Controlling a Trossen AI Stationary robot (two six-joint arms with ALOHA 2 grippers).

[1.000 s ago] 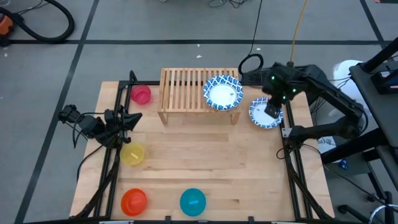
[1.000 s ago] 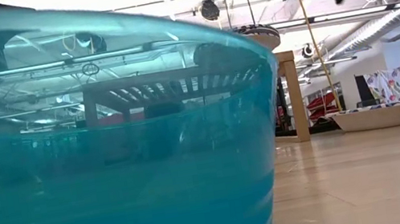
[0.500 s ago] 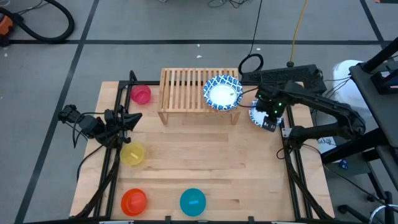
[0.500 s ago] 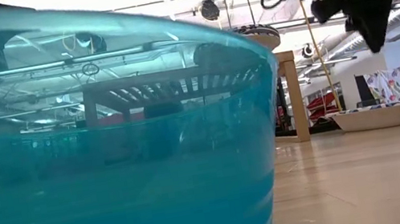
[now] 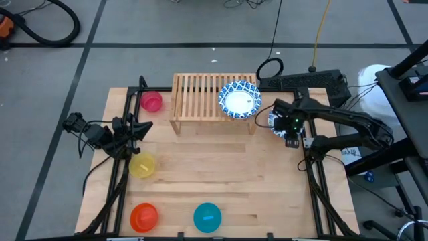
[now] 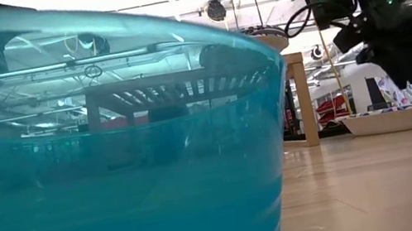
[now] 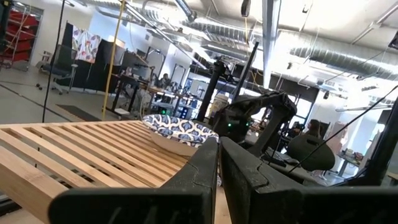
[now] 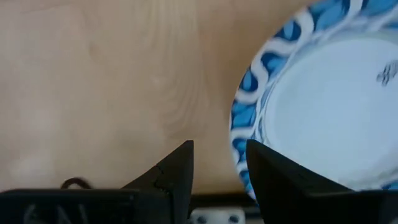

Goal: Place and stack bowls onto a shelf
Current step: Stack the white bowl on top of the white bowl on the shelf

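A blue-patterned bowl (image 5: 239,99) sits on the right part of the light-wood shelf (image 5: 200,100). Another blue-patterned bowl (image 5: 275,120) rests on the table to the right of the shelf, and shows too in the low view (image 6: 391,120) and the right wrist view (image 8: 323,99). My right gripper (image 8: 219,167) is open, pointing down just above that bowl's rim (image 8: 245,130). It stands low over the bowl in the low view (image 6: 407,80). The pink (image 5: 152,102), yellow (image 5: 142,165), orange-red (image 5: 144,216) and teal (image 5: 207,217) bowls stand on the table. My left gripper (image 7: 219,180) waits shut at the table's left edge.
The teal bowl (image 6: 114,164) stands right before the low camera and fills most of its view. A shelf leg (image 6: 304,99) stands left of the table bowl. Bare wood lies in the table's middle (image 5: 227,174). Black frame rails (image 5: 309,157) run along both sides.
My right gripper has come down from high above the table to just over the blue-patterned bowl beside the shelf, shifting slightly toward the table's near and left edges. The bowls have stayed in place.
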